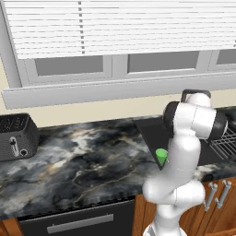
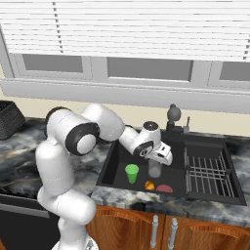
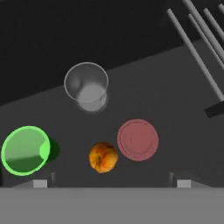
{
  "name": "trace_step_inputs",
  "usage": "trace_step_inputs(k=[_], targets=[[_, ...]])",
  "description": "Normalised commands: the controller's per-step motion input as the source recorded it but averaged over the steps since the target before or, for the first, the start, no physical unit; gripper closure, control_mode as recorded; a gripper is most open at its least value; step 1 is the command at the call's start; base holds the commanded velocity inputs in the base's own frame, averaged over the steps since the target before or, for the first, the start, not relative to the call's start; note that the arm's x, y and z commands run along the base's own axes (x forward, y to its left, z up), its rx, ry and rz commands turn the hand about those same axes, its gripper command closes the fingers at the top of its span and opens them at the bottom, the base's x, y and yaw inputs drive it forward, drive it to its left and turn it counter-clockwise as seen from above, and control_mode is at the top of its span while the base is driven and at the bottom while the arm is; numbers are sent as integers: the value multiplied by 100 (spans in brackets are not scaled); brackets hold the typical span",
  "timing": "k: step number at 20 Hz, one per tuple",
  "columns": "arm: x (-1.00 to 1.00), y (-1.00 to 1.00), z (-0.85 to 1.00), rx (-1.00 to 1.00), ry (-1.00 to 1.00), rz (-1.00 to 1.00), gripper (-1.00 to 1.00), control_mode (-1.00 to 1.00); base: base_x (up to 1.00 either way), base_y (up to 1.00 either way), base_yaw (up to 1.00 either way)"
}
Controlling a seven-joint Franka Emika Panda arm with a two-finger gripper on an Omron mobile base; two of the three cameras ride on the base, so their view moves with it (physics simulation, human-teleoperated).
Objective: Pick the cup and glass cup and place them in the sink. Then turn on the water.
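Claw (image 3: 111,183) spread wide, empty, above the sink (image 2: 117,161). Glass cup (image 3: 86,86) upright on sink floor; green cup (image 3: 25,151) upright near it. Orange fruit (image 3: 103,157) and pink disc (image 3: 138,139) beside the glass cup.

From my remote station, both base views look evenly and softly lit, with no glare and only faint shading on the marbled surface (image 1: 83,152), though the rendering is coarse and slightly soft. The hand view is far dimmer: the sink (image 3: 144,87) reads dark grey, and the cup (image 3: 25,150) casts a small dark shadow beside it. I see no edge distortion.
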Motion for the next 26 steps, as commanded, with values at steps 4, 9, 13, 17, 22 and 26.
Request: trace_step_inputs(k=[4, 9, 13, 17, 22, 26], targets=[[-91, 68, 84, -17, 0, 12, -100, -100, 0, 0, 0], [-85, 72, 96, -17, -14, 7, -100, -100, 0, 0, 0], [-66, 41, 100, -17, -17, 0, -100, -100, 0, 0, 0], [-78, 4, 100, -6, -3, 1, -100, -100, 0, 0, 0], [-84, 0, 100, 0, 0, 8, -100, -100, 0, 0, 0], [-33, -3, 100, 0, 17, 11, -100, -100, 0, 0, 0]])
